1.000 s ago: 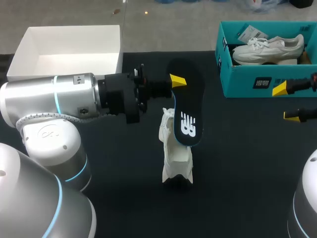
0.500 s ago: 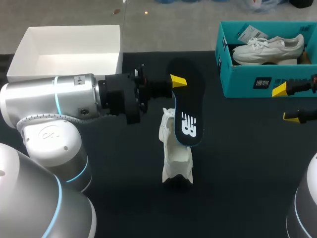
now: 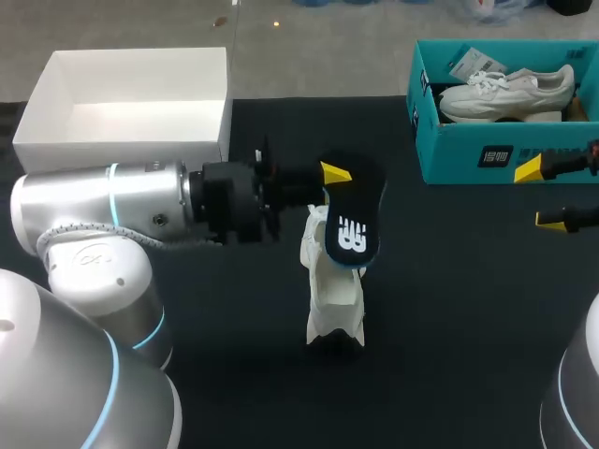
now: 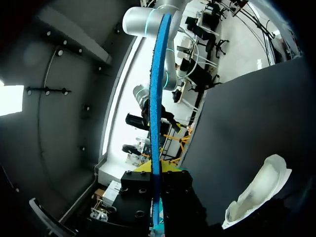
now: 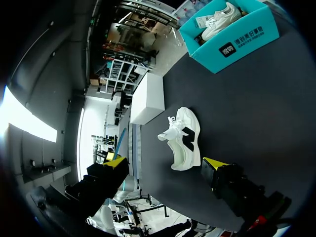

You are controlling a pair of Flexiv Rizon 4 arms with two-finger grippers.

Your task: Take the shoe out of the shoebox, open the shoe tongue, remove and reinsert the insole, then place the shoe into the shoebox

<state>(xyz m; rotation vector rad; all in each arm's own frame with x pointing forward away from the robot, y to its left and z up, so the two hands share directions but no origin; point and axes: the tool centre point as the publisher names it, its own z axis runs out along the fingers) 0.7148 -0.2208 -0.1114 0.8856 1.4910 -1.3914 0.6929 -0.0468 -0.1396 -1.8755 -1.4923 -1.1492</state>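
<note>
Your left tool [image 3: 337,176] is clamped on the insole [image 3: 356,224], its fingers pinching one end from both sides. In the left wrist view the insole runs edge-on straight out between those fingers and shows blue. From above, its black face with a white logo is turned up, and the end away from the tool is up in the air, well above the shoe [image 3: 332,299]. The shoe is white and stands on the dark bench [image 3: 449,327], just beside and below that tool. The insole does not reach into the shoe's opening. Your right tool [image 3: 545,195] hangs empty over the bench with its fingers spread wide, well apart from the shoe. The teal shoebox [image 3: 487,154] lies just beyond the right tool, with a second white shoe [image 3: 505,92] lying inside it. A white box [image 3: 122,131] stands open on the far side of the arm that carries the left tool.
</note>
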